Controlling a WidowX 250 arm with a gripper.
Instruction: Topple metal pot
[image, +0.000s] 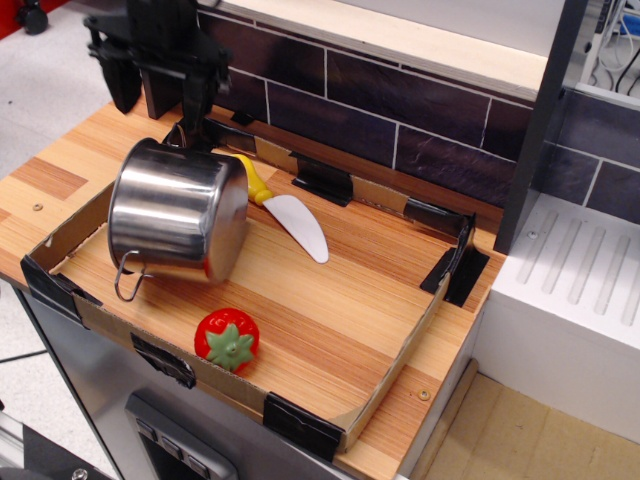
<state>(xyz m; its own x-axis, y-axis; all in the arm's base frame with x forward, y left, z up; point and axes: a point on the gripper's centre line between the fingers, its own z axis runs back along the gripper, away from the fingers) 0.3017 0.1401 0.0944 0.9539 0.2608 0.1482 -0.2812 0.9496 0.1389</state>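
The metal pot (175, 215) lies on its side at the left of the wooden board, its base facing right and its mouth facing left. One wire loop handle (127, 280) hangs at the lower left, the other sticks up at the top near the back wall. My gripper (160, 92) hangs just above and behind the pot. Its two black fingers (124, 85) are spread apart and hold nothing. The right finger is close above the pot's upper handle; I cannot tell whether they touch.
A knife with a yellow handle and white blade (296, 222) lies just right of the pot. A red toy strawberry (227, 340) sits in front of it. A low cardboard rim (400, 350) surrounds the board. A dark tiled wall (400, 110) runs behind, and a white unit (570, 300) stands at the right.
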